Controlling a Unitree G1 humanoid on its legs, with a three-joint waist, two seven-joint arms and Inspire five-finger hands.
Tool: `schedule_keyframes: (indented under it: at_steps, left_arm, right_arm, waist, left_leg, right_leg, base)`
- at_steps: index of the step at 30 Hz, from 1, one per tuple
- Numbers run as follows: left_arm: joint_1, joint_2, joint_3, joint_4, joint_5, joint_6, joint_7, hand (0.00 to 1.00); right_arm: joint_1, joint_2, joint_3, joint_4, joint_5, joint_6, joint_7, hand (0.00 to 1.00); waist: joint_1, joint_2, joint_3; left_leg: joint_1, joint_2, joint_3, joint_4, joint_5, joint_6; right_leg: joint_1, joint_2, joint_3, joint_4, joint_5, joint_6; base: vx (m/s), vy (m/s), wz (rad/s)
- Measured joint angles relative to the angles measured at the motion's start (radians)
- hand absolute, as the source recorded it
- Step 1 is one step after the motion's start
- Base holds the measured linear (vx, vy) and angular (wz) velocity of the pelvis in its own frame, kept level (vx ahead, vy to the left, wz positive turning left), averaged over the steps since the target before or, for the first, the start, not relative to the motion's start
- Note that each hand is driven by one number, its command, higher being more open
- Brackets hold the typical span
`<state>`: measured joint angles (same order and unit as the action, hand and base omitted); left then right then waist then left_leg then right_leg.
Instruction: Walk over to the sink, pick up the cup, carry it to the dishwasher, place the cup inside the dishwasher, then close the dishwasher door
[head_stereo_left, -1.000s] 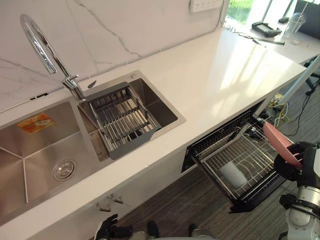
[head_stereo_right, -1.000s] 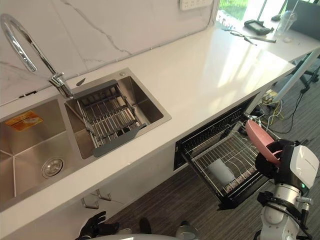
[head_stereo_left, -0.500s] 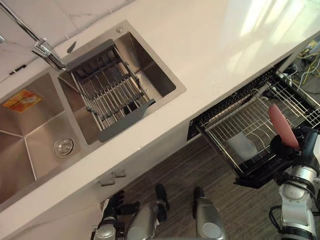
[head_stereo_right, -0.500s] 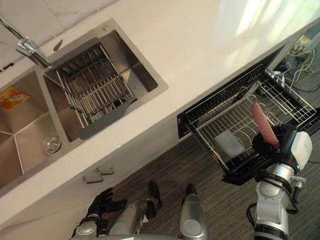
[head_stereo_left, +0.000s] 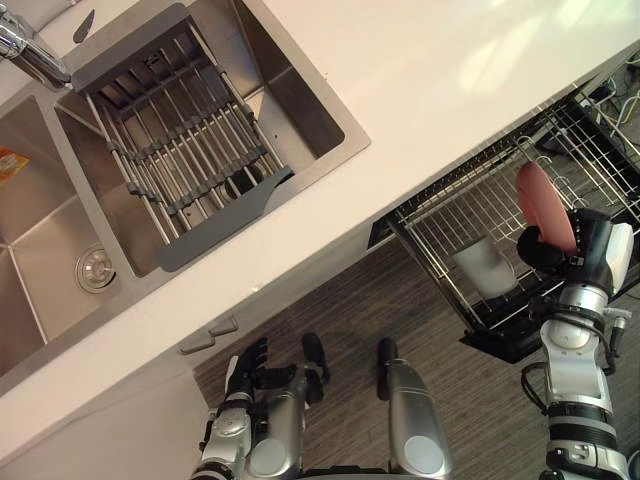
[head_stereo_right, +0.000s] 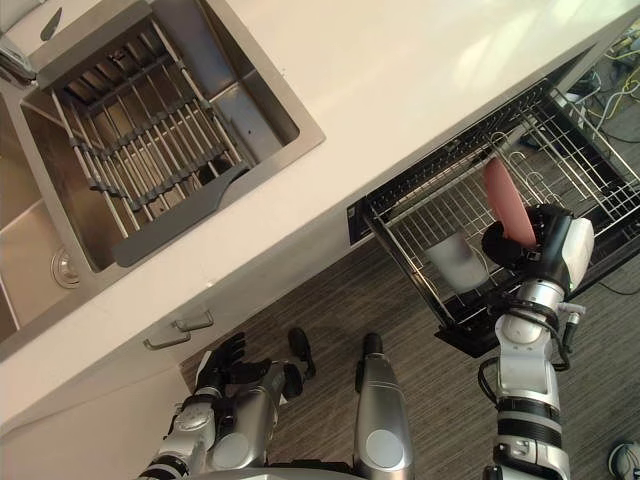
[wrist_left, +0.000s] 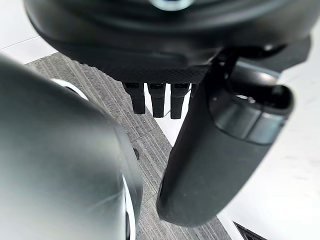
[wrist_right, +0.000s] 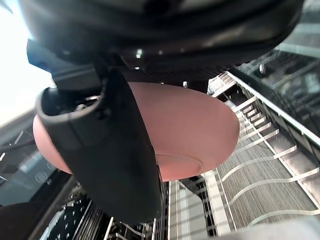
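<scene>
Pink and standing on edge, the bowl (head_stereo_left: 545, 205) sits in the right hand (head_stereo_left: 538, 252), whose thumb and fingers are curled round its lower rim. The right wrist view shows the thumb (wrist_right: 117, 150) lying across the bowl's underside, beside its foot ring. Hand and bowl hover over the near right part of the pulled-out dishwasher rack (head_stereo_left: 455, 215), which juts from under the white counter (head_stereo_left: 450, 90).

A pale cup (head_stereo_left: 485, 268) lies in that wire rack, just left of the hand and apart from it.

Up the counter to the left, the steel sink (head_stereo_left: 305, 105) holds a grey drying rack (head_stereo_left: 170, 150) set across its right basin.

The left hand (head_stereo_left: 247, 362) hangs low near the cabinet front, above the grey striped floor (head_stereo_left: 420, 310), its fingers (wrist_left: 157, 97) straight and loosely spread, holding nothing.
</scene>
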<state>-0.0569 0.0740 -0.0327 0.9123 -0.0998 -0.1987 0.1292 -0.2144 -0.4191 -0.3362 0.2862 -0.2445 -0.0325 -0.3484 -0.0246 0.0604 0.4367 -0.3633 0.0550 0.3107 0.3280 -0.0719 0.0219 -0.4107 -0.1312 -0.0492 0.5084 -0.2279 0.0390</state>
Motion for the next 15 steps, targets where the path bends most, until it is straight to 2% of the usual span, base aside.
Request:
schedule_keyframes:
  at_steps: [12,13,15]
  left_arm:
    - [-0.039,-0.003,-0.014,0.017,-0.018,-0.004,0.021,0.9]
    - [-0.045,-0.005,-0.014,0.03,-0.02,-0.004,0.022,0.9]
    - [-0.055,-0.009,-0.013,0.032,-0.02,-0.004,0.024,0.9]
  right_arm:
    - [-0.169,-0.02,0.037,0.247,0.029,0.011,0.009,0.3]
    - [-0.178,-0.02,0.037,0.274,0.028,0.018,0.015,0.9]
    - [-0.188,-0.02,0.037,0.304,0.028,0.023,0.02,0.9]
  waist:
    - [0.012,0.0,0.0]
    - [0.014,0.0,0.0]
    - [0.014,0.0,0.0]
  left_leg:
    - [-0.034,0.003,-0.002,0.02,-0.001,0.002]
    - [-0.035,0.004,-0.002,0.023,-0.002,0.002]
    - [-0.037,0.004,-0.002,0.026,-0.003,0.002]
  right_leg:
    - [-0.031,-0.001,0.0,0.014,0.0,0.0]
    - [-0.031,0.0,0.0,0.015,0.0,0.0]
    - [-0.031,0.0,0.0,0.015,0.0,0.0]
  base:
    - [0.0,0.0,0.0]
    - [0.0,0.0,0.0]
    - [0.0,0.0,0.0]
